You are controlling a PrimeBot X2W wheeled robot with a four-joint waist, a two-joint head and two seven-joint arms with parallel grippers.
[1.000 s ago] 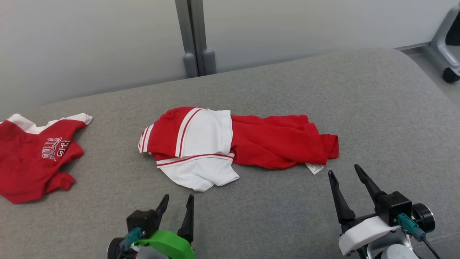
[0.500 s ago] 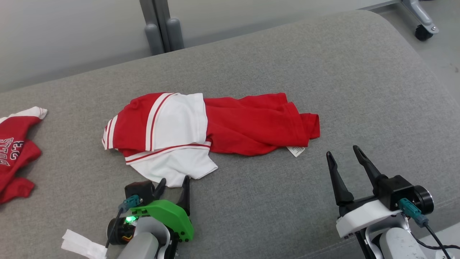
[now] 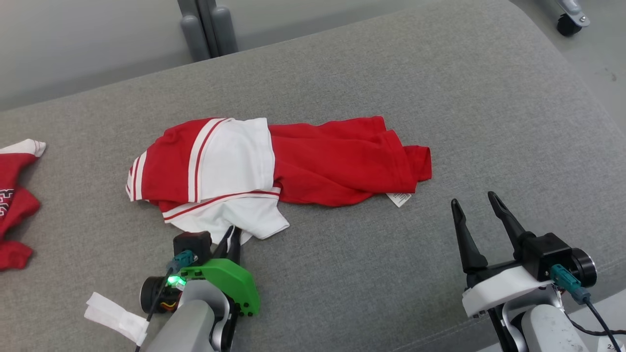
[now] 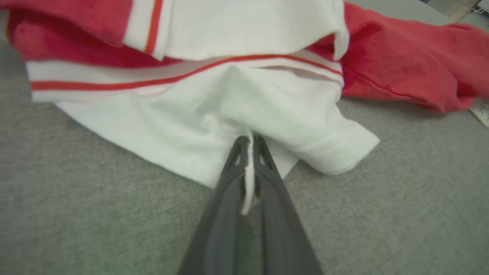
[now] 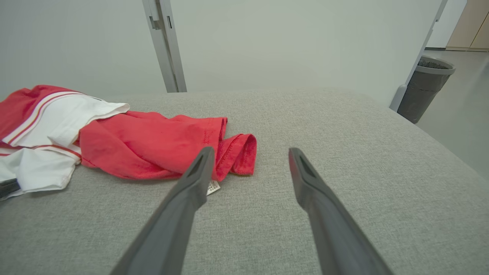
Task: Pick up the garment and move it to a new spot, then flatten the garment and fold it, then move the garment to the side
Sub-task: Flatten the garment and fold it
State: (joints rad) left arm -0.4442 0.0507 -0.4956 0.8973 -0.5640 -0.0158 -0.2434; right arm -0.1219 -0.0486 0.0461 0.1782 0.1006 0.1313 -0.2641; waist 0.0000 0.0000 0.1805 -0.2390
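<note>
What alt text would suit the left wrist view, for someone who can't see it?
The left gripper is shut on the white edge of a red and white garment, a thin fold of cloth pinched between its dark fingers. The garment lies crumpled on a grey fabric surface, its red part trailing to the right.

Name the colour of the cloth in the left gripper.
White. The left gripper pinches the garment on its white part; left wrist view shows it best.
</note>
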